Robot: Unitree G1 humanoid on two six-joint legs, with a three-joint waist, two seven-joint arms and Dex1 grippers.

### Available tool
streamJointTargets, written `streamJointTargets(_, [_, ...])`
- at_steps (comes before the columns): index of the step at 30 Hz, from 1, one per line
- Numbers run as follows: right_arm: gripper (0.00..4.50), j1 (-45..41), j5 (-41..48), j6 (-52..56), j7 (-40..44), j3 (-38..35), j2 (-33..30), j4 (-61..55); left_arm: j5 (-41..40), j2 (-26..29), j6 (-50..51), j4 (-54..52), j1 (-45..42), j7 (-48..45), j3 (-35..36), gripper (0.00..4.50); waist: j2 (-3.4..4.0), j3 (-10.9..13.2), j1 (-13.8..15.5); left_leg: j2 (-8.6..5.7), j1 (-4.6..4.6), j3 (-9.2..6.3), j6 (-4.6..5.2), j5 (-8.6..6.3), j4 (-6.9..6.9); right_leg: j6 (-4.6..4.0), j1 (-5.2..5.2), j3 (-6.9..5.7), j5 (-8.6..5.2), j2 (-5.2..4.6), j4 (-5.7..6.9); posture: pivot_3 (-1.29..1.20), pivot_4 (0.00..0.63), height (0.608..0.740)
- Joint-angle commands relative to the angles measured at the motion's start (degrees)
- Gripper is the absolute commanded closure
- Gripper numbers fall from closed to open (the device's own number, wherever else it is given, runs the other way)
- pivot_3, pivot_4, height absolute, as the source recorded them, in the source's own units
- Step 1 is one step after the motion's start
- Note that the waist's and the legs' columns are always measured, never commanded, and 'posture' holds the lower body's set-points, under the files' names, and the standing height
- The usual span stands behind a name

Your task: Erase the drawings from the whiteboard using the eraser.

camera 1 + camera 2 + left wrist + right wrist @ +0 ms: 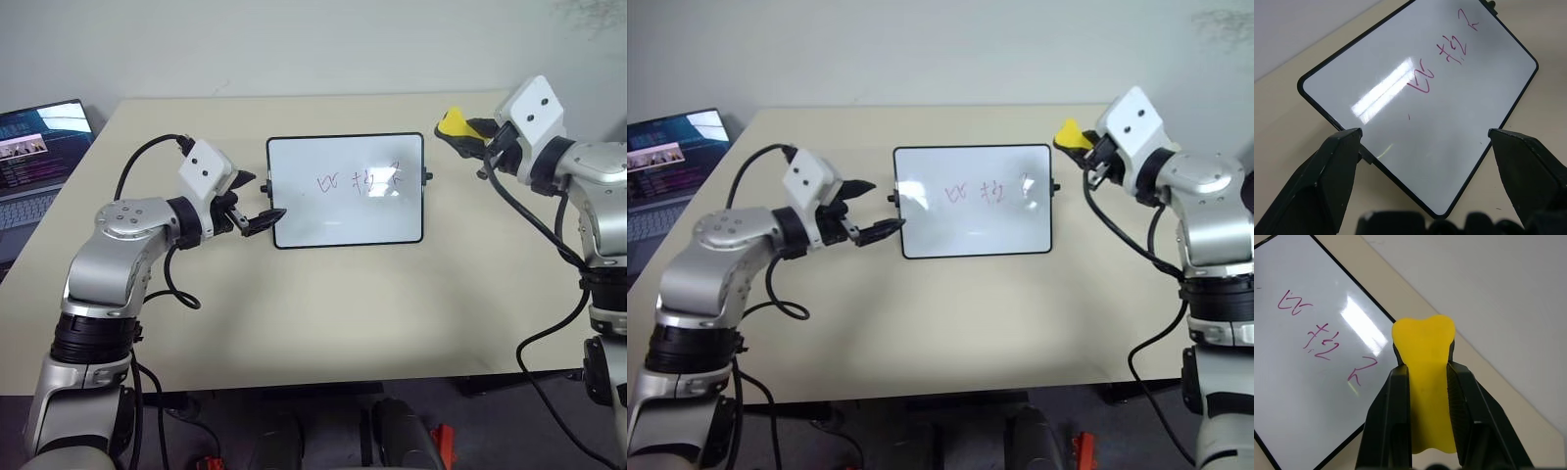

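1. Right gripper pinches the eraser, yellow tip out, above the table's far right, ready to wipe.
2. Left gripper, fingers apart, straddles the whiteboard's left edge, likely to steady it.
3. Drawings: thin reddish-purple scribbles, untouched, mid-board.

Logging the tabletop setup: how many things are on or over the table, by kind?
Glossy white whiteboard with black frame: 1
Small yellow eraser block: 1
Open laptop with lit screen: 0
Reddish-purple marker drawings: 3 groups
Total: 2 objects, plus the drawings
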Motion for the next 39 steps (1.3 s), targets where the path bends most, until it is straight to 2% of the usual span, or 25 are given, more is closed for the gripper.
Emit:
streamJointTargets(1, [3.83,-0.58,1.25,0.43,0.73,-0.21,0.27,-3.45,-0.21,0.54,-1.17,-1.02,-1.09,-0.34,1.30,0.00,0.00,0.00,0.00,0.00,0.00,0.00,0.00,0.00,0.00,0.00,0.00,0.00,0.00,0.00,0.00,0.00,0.150,0.740])
streamJointTargets(23, [3.83,-0.40,2.17,2.20,0.51,1.20,2.28,-6.22,-0.03,0.81,-0.83,-1.13,-1.13,-1.55,0.94,0.00,0.00,0.00,0.00,0.00,0.00,0.00,0.00,0.00,0.01,0.00,0.00,0.00,0.00,0.00,0.02,0.00,0.150,0.740])
streamJointTargets(26, [3.83,-1.57,3.29,4.00,0.25,5.08,7.72,-9.75,-0.05,0.75,-0.81,-0.94,-0.79,-1.75,0.79,0.00,0.00,0.00,-0.35,0.02,0.03,0.00,0.00,0.00,0.01,-0.01,0.00,0.00,0.01,0.01,0.04,0.00,0.150,0.740])
streamJointTargets(30, [3.83,-4.04,0.25,5.57,-3.09,10.68,15.81,-9.61,2.78,0.95,-2.29,0.76,0.33,-1.32,-1.42,0.00,0.01,-0.01,-0.61,0.06,0.14,0.00,0.00,0.01,0.01,-0.01,0.00,0.02,0.01,0.05,0.16,0.00,0.150,0.740])
streamJointTargets(34, [3.83,-7.26,-6.48,0.19,-9.53,17.25,23.54,1.22,3.76,-0.37,-4.25,3.66,2.52,-1.26,-2.48,0.00,-0.02,-0.02,-0.26,0.02,0.17,-0.01,-0.01,0.01,0.04,-0.02,0.05,0.02,0.02,0.05,0.13,0.00,0.150,0.740])
streamJointTargets(39, [3.83,-13.12,-9.22,-5.20,-13.65,17.72,30.31,15.41,3.87,-0.71,-4.18,3.75,3.47,-1.44,-2.61,0.00,-0.04,-0.03,-0.04,0.02,0.11,-0.08,-0.02,0.02,0.03,-0.04,0.00,-0.04,0.03,0.05,0.14,0.00,0.150,0.740])
